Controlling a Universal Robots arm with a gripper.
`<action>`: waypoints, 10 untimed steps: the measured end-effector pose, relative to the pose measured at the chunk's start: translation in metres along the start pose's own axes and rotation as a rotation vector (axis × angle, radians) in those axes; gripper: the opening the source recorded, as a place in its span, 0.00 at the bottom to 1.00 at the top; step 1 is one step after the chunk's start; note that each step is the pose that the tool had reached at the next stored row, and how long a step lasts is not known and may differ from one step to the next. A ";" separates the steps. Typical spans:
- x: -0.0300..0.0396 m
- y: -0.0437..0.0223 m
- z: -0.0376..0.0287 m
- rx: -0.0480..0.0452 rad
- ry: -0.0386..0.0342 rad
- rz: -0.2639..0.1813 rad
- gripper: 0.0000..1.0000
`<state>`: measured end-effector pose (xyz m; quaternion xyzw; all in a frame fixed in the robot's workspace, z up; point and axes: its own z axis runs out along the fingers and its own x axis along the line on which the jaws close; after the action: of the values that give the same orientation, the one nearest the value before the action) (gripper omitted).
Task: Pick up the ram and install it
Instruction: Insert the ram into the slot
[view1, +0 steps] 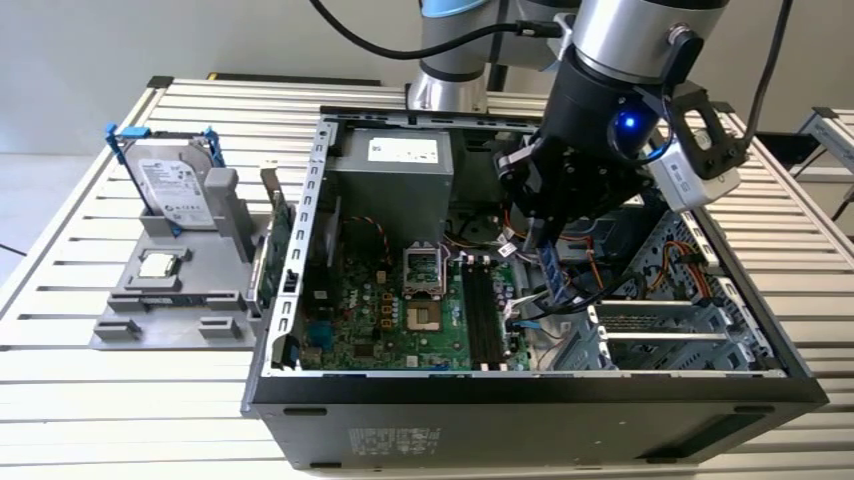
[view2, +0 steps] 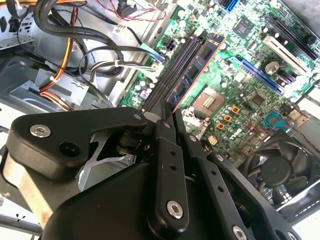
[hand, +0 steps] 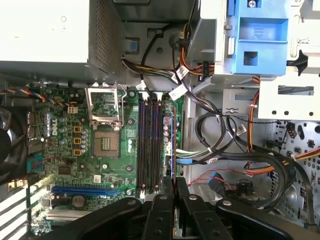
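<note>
I have the gripper (view1: 550, 262) down inside the open case (view1: 534, 390), closed on the ram (view1: 557, 280), which hangs edge-down from its fingers, pinched by its upper end. In the second wrist view the ram (view2: 197, 67) runs out from between the fingers (view2: 164, 150), dark blue with black chips, lying right alongside the memory slots (view2: 172, 72) on the green board (view2: 250, 85). In the first wrist view the ram (hand: 171, 145) sits on the slots' (hand: 149, 145) cable side, just beside them; I cannot tell whether it touches one. Off to the exterior view's left, the hard drive (view1: 174, 190) and the processor (view1: 159, 265) sit on a grey holder (view1: 160, 320) on the desk (view1: 80, 400).
</note>
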<state>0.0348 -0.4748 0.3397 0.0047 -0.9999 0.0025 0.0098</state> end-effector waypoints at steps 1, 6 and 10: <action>0.0000 0.0000 0.0000 0.0000 0.0000 0.000 0.00; 0.0000 0.0000 0.0011 0.0000 0.0000 0.000 0.00; 0.0000 0.0001 0.0021 0.0000 0.0000 0.000 0.00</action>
<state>0.0348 -0.4747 0.3376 0.0047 -0.9999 0.0025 0.0098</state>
